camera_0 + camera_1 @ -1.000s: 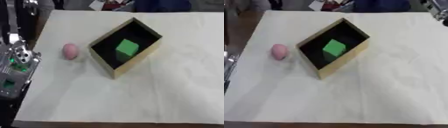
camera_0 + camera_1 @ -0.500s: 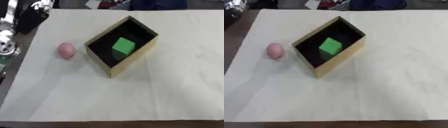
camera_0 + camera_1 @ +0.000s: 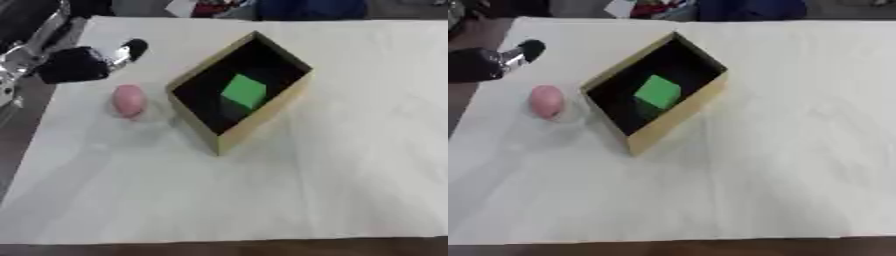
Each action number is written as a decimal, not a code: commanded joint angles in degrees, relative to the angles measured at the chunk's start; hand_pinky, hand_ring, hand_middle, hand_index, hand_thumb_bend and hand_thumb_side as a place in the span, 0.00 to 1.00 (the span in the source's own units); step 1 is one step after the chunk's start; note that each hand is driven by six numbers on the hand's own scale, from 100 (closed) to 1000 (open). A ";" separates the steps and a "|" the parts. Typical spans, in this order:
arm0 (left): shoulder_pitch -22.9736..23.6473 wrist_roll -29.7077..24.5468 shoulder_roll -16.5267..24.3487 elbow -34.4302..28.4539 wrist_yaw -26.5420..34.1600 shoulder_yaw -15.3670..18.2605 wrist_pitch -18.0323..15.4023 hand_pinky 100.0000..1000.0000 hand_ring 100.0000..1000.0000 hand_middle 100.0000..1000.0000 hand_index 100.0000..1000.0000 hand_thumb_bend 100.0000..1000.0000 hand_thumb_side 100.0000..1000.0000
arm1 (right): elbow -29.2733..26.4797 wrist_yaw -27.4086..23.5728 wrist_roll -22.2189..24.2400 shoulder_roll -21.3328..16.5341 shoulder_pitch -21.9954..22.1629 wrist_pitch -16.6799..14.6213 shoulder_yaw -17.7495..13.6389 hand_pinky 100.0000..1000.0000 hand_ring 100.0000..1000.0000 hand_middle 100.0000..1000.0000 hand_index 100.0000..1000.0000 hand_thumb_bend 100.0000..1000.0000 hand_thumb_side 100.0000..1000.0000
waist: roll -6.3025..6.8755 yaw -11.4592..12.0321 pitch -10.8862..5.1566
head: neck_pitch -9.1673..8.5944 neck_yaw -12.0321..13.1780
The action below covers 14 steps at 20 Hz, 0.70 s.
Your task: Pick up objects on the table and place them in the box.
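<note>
Hovering our left hand [image 3: 83, 62] at ten o'clock of the pink egg [image 3: 129, 99]; we cannot tell its fingers' state. Green cube [image 3: 244, 91] is lying inside the box [image 3: 262, 116].

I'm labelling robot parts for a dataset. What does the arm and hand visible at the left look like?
Only the robot's left hand shows, at the upper left: a bulky matte black body with a short silver metal segment ending in a rounded black tip. Behind it a shiny silver, curved arm section runs to the corner. No cables or markings can be made out. The right hand is not visible.
</note>
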 commanded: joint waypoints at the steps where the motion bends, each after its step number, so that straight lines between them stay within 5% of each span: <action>1: -1.48 -7.24 3.06 -0.57 -3.39 0.07 0.40 0.78 0.77 0.75 0.91 0.64 0.73 | -1.05 -0.25 -0.46 -1.66 -0.33 0.06 -0.81 0.95 0.98 0.61 0.85 0.00 0.58 | -0.07 -0.06 -1.54 | 0.08 -0.02; 7: -3.45 -20.31 3.25 1.17 -8.57 -0.54 0.33 0.79 0.80 0.75 0.94 0.70 0.67 | -1.12 -0.04 -0.28 -1.44 0.09 0.15 -0.90 0.95 0.98 0.61 0.85 0.00 0.59 | -0.02 -0.02 -1.81 | -0.04 -0.06; 14: -5.15 -27.52 2.66 3.11 -10.17 -1.57 1.21 0.80 0.80 0.76 0.97 0.57 0.57 | -1.06 0.46 0.21 -1.21 0.49 0.40 -1.10 0.95 0.98 0.61 0.85 0.00 0.62 | 0.04 -0.15 -1.83 | -0.30 0.02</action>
